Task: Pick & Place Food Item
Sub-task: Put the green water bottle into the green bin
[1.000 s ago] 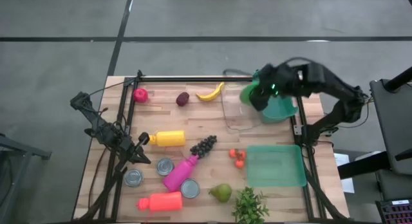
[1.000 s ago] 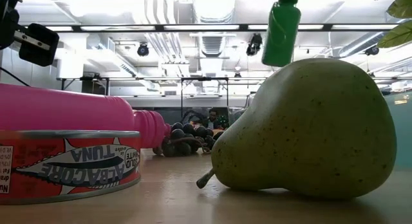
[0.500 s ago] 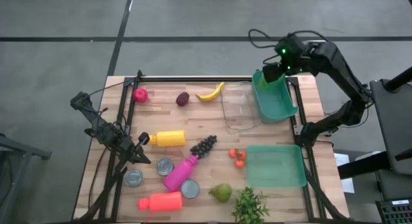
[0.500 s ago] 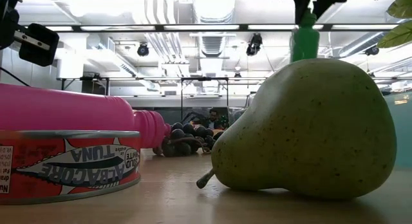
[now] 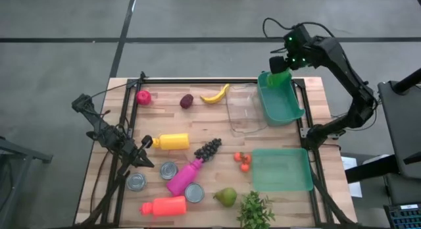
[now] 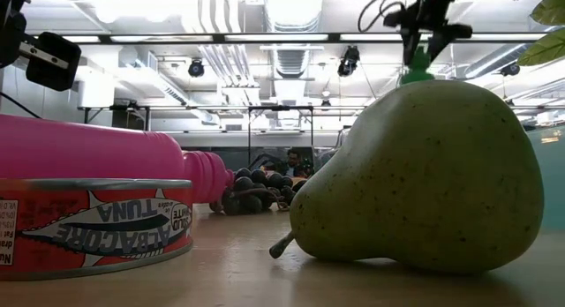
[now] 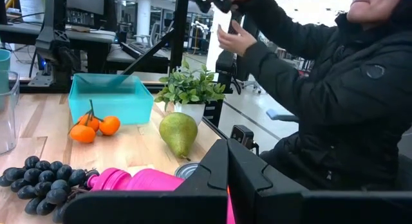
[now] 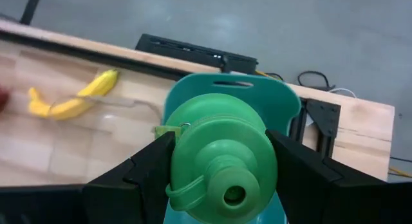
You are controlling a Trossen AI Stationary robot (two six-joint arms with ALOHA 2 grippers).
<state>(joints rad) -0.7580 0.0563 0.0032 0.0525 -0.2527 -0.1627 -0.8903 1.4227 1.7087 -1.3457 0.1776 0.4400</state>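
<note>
My right gripper (image 5: 280,63) is up over the far end of the deep teal bin (image 5: 287,105) at the table's far right, shut on a green bottle (image 8: 222,163) with a looped cap. In the low view the bottle's top (image 6: 417,67) shows under the gripper, behind the pear (image 6: 424,179). My left gripper (image 7: 226,179) is shut with nothing in it and stays parked at the table's left (image 5: 146,142). A banana (image 5: 216,94) lies on the wood left of the bin. My right gripper pinches the green bottle's body between its two fingers (image 8: 147,169), one on each side just below the shoulder (image 8: 187,143). The fingers slant down from above. The cap end faces the wrist camera, and the bottle hangs clear above the bin.
A clear container (image 5: 243,112) sits beside the bin, and a flat teal tray (image 5: 281,168) lies at the near right. Oranges (image 5: 242,161), grapes (image 5: 207,149), cans, bright bottles, a pear (image 5: 225,196) and a plant (image 5: 255,210) crowd the middle and front. A person (image 7: 335,89) stands beyond the table.
My right gripper has carried the green bottle from above the bin's left side toward the table's far right corner, rolling its wrist on the way. The bottle stays lifted clear. The fingers' gap looks unchanged.
</note>
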